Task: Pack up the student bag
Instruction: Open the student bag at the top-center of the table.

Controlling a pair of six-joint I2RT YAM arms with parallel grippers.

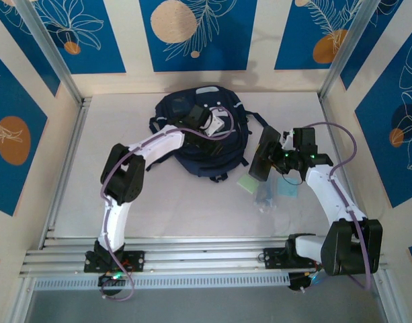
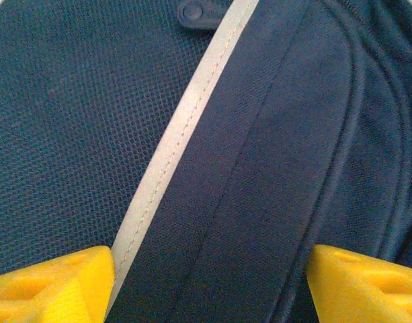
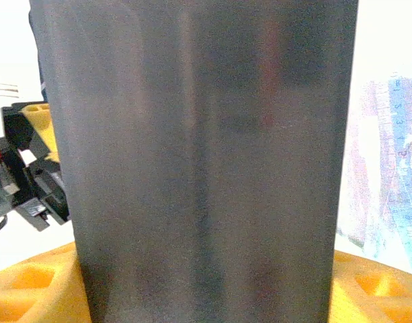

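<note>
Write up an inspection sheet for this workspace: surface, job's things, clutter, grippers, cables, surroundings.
Surface: white table, no spills seen.
Job's things: student bag lies at the far middle, navy with a grey stripe; a dark flat slab is held upright to its right.
Clutter: green pad, pale blue sheet and clear pouch lie on the table right of the bag.
Grippers: left gripper open over the bag's front; right gripper shut on the slab.
Cables: purple cables loop along both arms; no snag seen.
Surroundings: blue-and-cream wall panels, metal frame posts, rails at the near edge.
</note>
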